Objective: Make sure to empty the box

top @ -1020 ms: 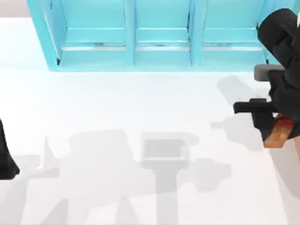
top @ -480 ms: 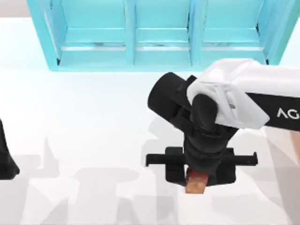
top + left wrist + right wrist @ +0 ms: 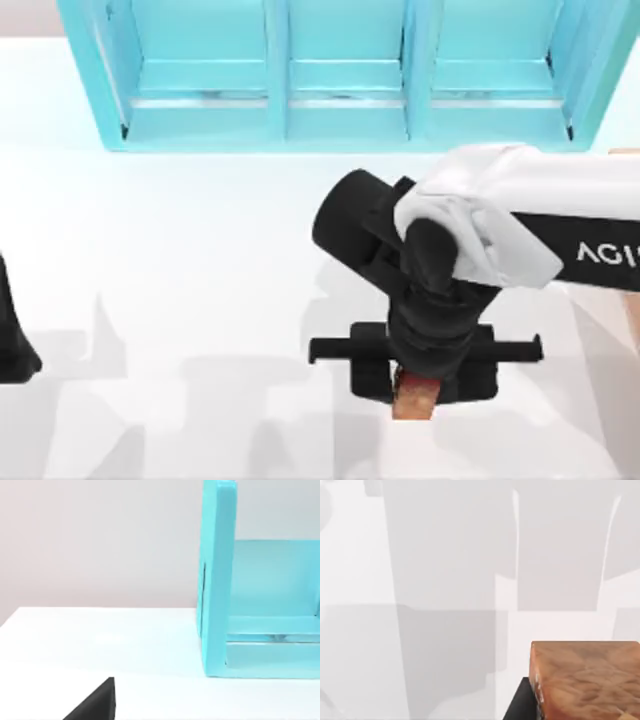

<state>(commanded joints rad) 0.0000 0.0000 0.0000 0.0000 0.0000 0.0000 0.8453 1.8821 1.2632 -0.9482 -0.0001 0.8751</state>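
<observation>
white table (image 3: pixel 200 250), right gripper (image 3: pixel 415 395) clamps orange-brown block (image 3: pixel 413 402).

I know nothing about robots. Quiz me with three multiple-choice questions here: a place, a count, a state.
1. Where is the right gripper? A) above the table, before the shelf B) inside a bay C) at the left edge
2. Shelf bays? A) two B) three C) five
3. The brown block is: A) lying loose B) in the shelf C) gripped
1A: it hangs over open table; the left arm is parked at the left edge. 2B: two dividers. 3C: the right gripper is shut on it.
</observation>
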